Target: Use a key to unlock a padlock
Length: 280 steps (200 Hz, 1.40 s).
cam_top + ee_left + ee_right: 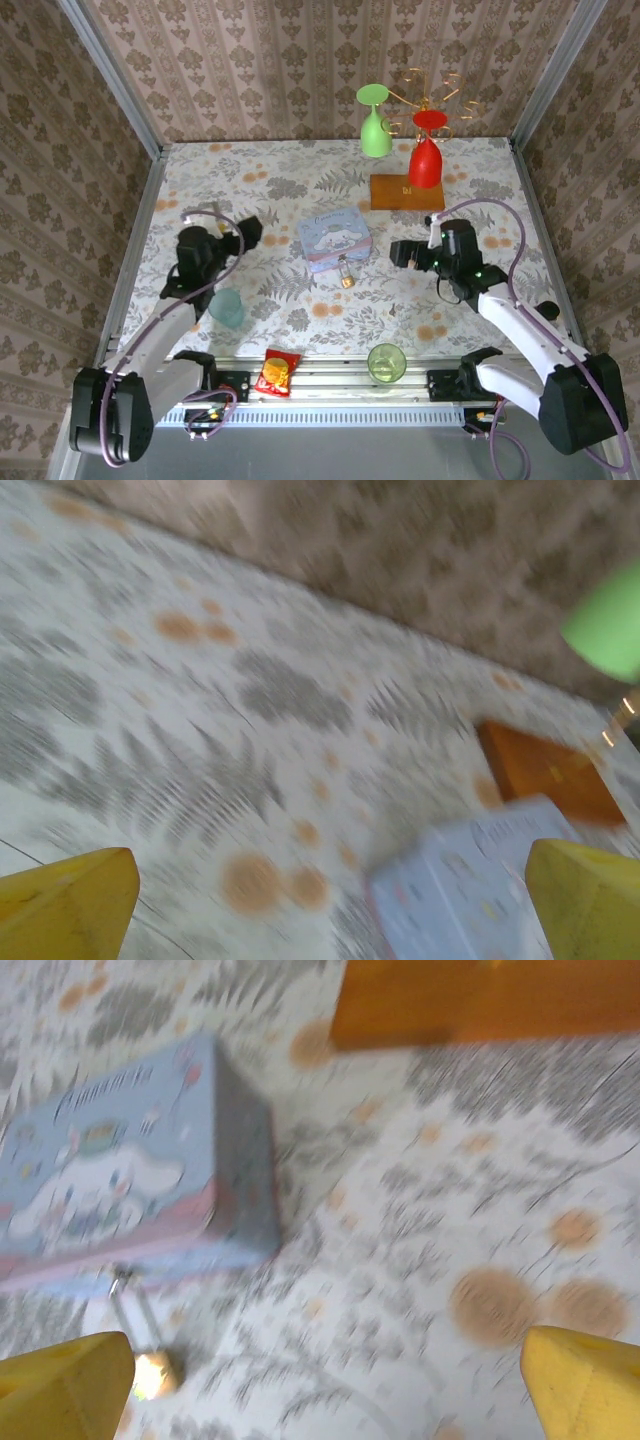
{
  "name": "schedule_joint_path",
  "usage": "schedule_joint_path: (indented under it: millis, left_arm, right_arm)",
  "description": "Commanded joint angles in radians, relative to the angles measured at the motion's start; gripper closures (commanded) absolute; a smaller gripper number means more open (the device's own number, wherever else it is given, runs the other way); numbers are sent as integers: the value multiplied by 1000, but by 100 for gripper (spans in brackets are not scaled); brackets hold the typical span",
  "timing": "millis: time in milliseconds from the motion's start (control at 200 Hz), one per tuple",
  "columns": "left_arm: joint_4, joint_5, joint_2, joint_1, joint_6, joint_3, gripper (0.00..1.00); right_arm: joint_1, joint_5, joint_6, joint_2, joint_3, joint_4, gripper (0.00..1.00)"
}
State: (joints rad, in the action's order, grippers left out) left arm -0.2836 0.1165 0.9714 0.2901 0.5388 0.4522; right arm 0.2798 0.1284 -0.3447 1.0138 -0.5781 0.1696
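The tiny brass padlock [346, 276] lies on the floral cloth just in front of the pale blue cartoon tin [335, 241]. In the right wrist view the padlock [150, 1372] sits low on the left, its thin shackle pointing toward the tin [120, 1170]. My right gripper [405, 252] hovers open to the right of the tin, nothing between its yellow fingers [60, 1380]. My left gripper [250, 231] stands open on the tin's left, and its wrist view shows the tin [470, 890] low on the right. A tiny thin object [393, 310] lies nearer the front, too small to tell whether it is the key.
A wooden base [407, 190] lies behind the tin, with a red glass [426, 158] and a green glass [375, 128] upside down beside a wire stand [432, 92]. A teal cup [227, 307], a green glass [386, 362] and a snack packet [278, 372] sit near the front edge.
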Motion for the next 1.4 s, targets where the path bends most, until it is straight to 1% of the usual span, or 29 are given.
schedule_joint_path:
  millis: [0, 55, 135, 265, 365, 465, 505, 615, 685, 735, 875, 1040, 1155, 1250, 1340, 1395]
  left_arm:
    - [143, -57, -29, 191, 72, 20, 0]
    - [187, -125, -33, 287, 82, 35, 0]
    - [228, -200, -16, 385, 119, 48, 0]
    - [241, -246, 44, 475, 164, 58, 0]
    - [239, -277, 93, 521, 195, 65, 0]
    - [232, -289, 133, 546, 231, 77, 0]
    - [226, -298, 145, 562, 238, 85, 0]
    - [224, -313, 183, 590, 233, 113, 0]
    - [221, -313, 207, 599, 233, 128, 0]
    - [212, -314, 221, 606, 234, 132, 0]
    - [185, -304, 255, 612, 243, 143, 0]
    - [149, -305, 277, 621, 252, 137, 0]
    - [118, -301, 286, 620, 263, 119, 0]
    - [100, -299, 287, 620, 267, 106, 0]
    - [86, -298, 283, 621, 270, 99, 0]
    - [79, -298, 280, 621, 270, 95, 0]
  right_arm:
    - [82, -70, -78, -32, 41, 164, 1]
    - [134, -110, -99, -42, 58, 186, 2]
    - [202, -145, -120, -50, 78, 212, 6]
    - [287, -136, -149, -47, 117, 203, 13]
    - [361, -176, -168, -46, 123, 208, 18]
    - [387, -173, -185, -35, 128, 212, 25]
    - [391, -163, -196, -24, 132, 211, 30]
    - [406, -160, -214, -3, 132, 218, 37]
    - [409, -154, -222, 11, 133, 210, 46]
    - [409, -136, -213, 38, 129, 197, 50]
    - [409, -111, -197, 137, 88, 202, 53]
    - [427, -148, -198, 189, 63, 211, 55]
    - [442, -171, -198, 241, 35, 232, 59]
    - [482, -225, -211, 274, 15, 261, 61]
    - [532, -312, -244, 297, -6, 313, 64]
    - [566, -370, -259, 319, -28, 360, 65]
